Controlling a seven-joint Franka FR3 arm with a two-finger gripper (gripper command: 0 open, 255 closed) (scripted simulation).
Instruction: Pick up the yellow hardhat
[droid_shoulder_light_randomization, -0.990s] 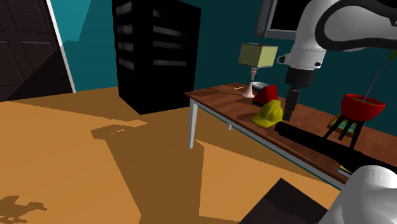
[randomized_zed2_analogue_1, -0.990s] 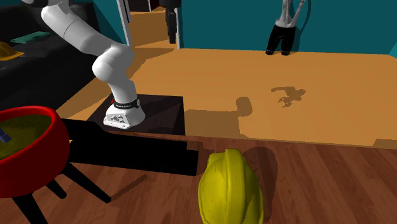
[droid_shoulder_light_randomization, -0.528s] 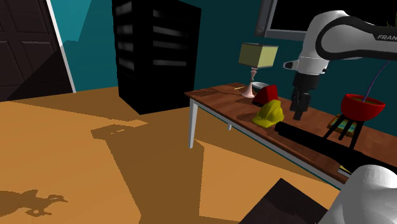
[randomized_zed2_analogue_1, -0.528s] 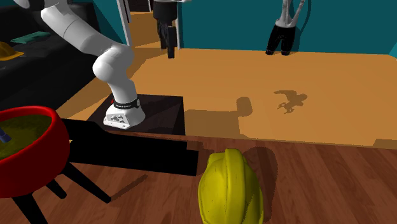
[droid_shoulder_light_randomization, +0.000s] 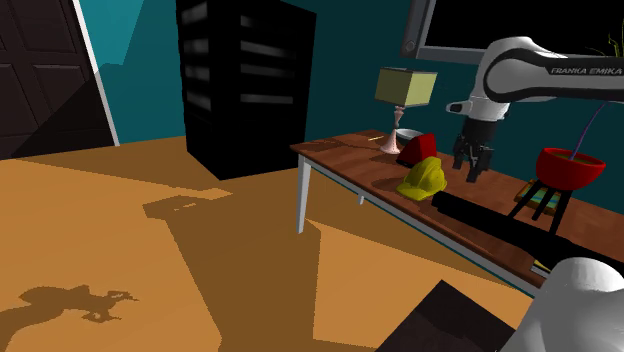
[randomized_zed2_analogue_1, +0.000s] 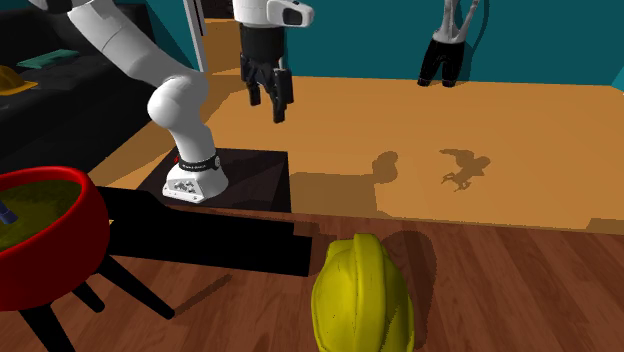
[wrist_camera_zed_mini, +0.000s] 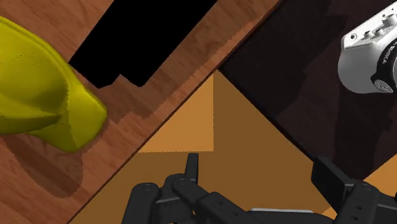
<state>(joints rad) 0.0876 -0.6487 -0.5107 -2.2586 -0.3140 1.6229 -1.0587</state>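
The wooden table (droid_shoulder_light_randomization: 340, 152) worries me first: the yellow hardhat (droid_shoulder_light_randomization: 422, 178) sits near its front edge, and a glancing push could slide it off. The hat's dome looks smooth and rounded, so fingers closing high may slip. My pincer (droid_shoulder_light_randomization: 471, 172) hangs open, off to one side of the hat and apart from it; dropping straight down would close on nothing.

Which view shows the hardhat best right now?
The second exterior view: the hardhat sits close up on the table, its crown ridges plain, though the picture's bottom edge cuts it. The shoulder view shows it whole but far off, beside a red thing. The wrist view catches one side of it.
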